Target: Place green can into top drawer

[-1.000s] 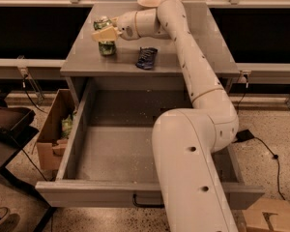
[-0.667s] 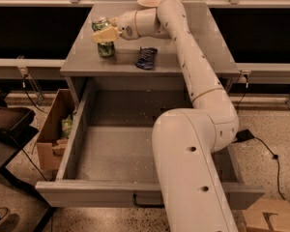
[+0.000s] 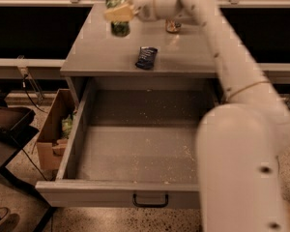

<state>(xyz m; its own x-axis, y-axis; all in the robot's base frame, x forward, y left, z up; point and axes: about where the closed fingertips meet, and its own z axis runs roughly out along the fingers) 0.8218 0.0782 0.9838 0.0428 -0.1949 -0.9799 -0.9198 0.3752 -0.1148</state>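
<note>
Green can (image 3: pixel 120 29) stands upright, long axis vertical, seemingly gripped by the pincer (image 3: pixel 119 12) over the cabinet top (image 3: pixel 188 57).

The one camera looks down from above, in front of the cabinet, facing its open side. The top drawer (image 3: pixel 101 193) fills the lower middle of the view, its handled front nearest the lens, and the grey cabinet top (image 3: pixel 193 52) lies beyond it toward the upper edge. The robot's arm (image 3: pixel 241 168) looms large at the lower right, very near the lens, and stretches away to the gripper (image 3: pixel 118 12) at the far upper left, by the green can (image 3: pixel 121 29).
</note>
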